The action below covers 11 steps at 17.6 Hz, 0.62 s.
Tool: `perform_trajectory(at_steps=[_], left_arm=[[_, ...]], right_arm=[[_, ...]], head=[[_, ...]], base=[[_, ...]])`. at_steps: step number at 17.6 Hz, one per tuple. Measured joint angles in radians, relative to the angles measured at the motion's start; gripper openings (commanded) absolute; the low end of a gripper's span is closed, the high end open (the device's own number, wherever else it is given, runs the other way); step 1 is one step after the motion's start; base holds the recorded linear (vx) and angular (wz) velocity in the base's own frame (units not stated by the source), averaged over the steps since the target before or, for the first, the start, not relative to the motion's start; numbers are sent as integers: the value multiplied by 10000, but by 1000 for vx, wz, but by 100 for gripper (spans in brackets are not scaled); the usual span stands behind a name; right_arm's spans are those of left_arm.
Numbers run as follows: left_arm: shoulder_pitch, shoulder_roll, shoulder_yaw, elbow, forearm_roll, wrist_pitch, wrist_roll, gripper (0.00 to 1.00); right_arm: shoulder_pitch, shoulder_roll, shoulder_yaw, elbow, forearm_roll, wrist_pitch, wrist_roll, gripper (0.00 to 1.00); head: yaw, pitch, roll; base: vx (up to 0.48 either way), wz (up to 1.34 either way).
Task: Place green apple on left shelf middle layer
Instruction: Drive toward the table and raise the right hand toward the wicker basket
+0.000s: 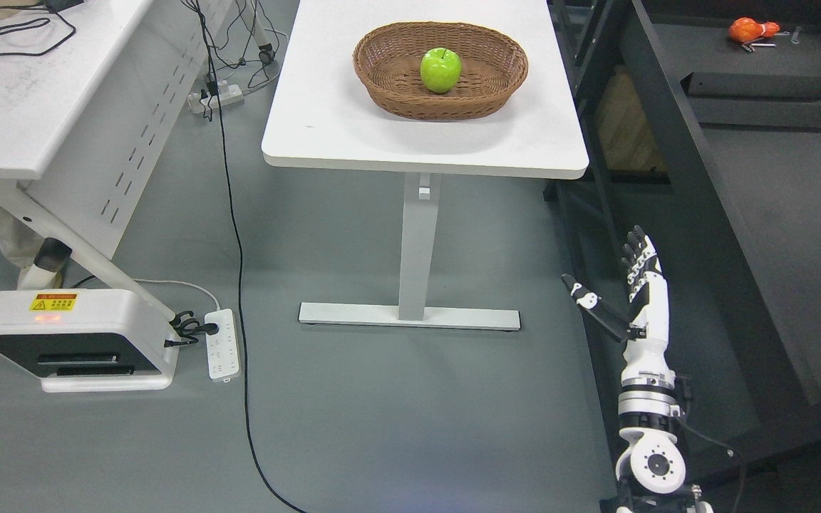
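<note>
We see a robotics lab; white counter on a pedestal leg, grey floor with trailing cables and a power strip; dark metal shelving; a white machine with a warning sticker.

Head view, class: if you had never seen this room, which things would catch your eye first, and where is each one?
The bright green apple stands out first, sitting alone in the brown wicker basket on the white table at upper centre. Next comes the robot's right hand at lower right, fingers spread and holding nothing, low beside the dark shelf frame. A black cable trails down the grey floor.
</note>
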Motion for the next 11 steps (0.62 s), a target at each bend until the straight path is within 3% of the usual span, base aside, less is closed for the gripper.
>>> perform_trajectory(at_steps=[8,11], left_arm=[[0,0,-1,1,0,0,0,100],[0,0,2,1,0,0,0,100]], right_arm=[[-93,19,-9,-142,209,-24,159,100],[-416,-308,138,-172,2075,-296,145,100]], head=[[0,0,0],[0,0,0]], base=[[-3,0],[0,0]])
